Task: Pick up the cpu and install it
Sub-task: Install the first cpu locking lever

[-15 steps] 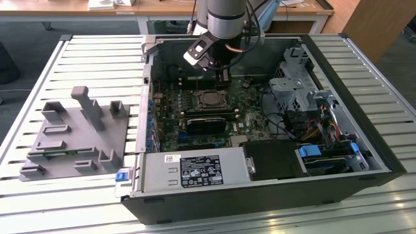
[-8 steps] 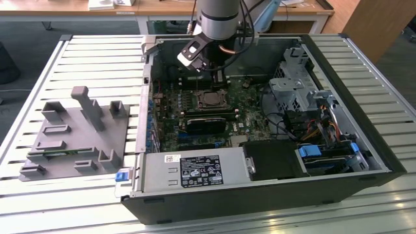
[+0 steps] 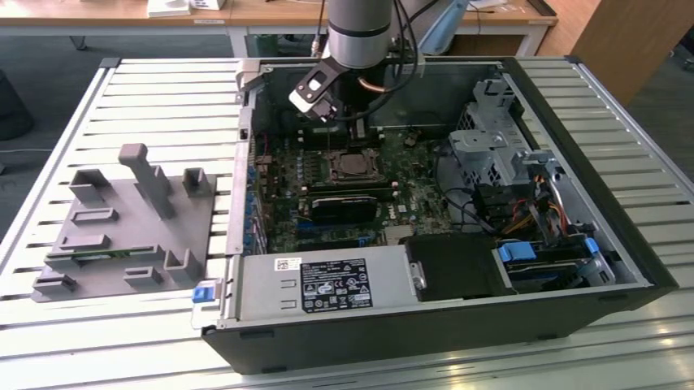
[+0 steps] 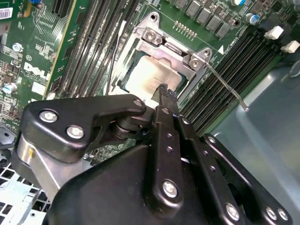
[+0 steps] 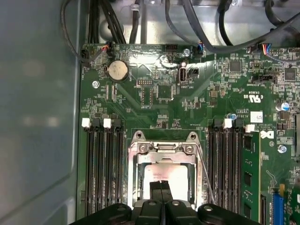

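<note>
silver-grey cpu, green mobo, black tool, grey case.

In the exterior view, low in the middle of the frame, the power supply carries a black label with white print and small symbols, and a white sticker at its upper left; none is legible. In the second wrist view the board bears a white printed logo, a barcode sticker and a white triangle by the socket corner. The first wrist view shows white marks and a white square sticker beside the memory slots.
</note>
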`<control>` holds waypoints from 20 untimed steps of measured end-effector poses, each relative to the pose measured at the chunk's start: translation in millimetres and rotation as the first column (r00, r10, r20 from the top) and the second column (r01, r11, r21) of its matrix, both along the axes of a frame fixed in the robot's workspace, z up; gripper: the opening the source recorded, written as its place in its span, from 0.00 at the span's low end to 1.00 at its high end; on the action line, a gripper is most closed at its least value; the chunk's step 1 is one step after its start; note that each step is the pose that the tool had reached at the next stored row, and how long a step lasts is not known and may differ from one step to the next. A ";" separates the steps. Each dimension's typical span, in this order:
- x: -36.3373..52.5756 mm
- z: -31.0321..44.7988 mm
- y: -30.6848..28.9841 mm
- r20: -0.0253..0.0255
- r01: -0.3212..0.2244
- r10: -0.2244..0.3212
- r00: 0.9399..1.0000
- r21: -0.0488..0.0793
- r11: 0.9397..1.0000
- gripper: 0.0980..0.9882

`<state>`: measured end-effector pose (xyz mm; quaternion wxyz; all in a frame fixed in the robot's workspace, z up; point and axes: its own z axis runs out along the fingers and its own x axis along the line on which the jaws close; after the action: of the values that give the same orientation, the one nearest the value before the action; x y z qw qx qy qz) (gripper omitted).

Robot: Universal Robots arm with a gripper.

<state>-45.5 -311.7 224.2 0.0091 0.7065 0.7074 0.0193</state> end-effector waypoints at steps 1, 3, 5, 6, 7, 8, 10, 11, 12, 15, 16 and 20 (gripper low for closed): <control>0.0 0.0 0.0 0.000 0.000 0.000 1.000 0.000 1.000 0.01; 0.0 0.3 0.0 0.000 0.000 0.000 1.000 0.001 1.000 0.01; 0.0 0.8 0.0 0.000 0.000 0.000 1.000 0.001 1.000 0.01; 0.0 1.2 0.0 0.000 0.000 0.000 1.000 0.000 1.000 0.01; 0.0 1.7 0.0 0.000 0.000 0.000 1.000 0.001 1.000 0.01; 0.0 2.6 0.0 0.000 0.000 0.000 1.000 0.001 1.000 0.01; 0.0 4.2 0.0 0.000 0.000 0.000 1.000 0.001 1.000 0.01; 0.0 4.8 0.0 0.000 0.000 0.000 1.000 0.001 1.000 0.01; 0.0 5.4 0.0 0.000 0.000 0.000 1.000 0.001 1.000 0.01; 0.0 7.4 0.0 0.000 0.000 0.000 1.000 0.001 1.000 0.01; 0.0 7.7 0.0 0.000 0.000 0.000 1.000 0.001 1.000 0.01; 0.0 8.7 0.0 0.000 0.000 0.000 1.000 0.001 1.000 0.01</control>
<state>-45.5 -311.7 232.9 0.0089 0.7065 0.7074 0.0195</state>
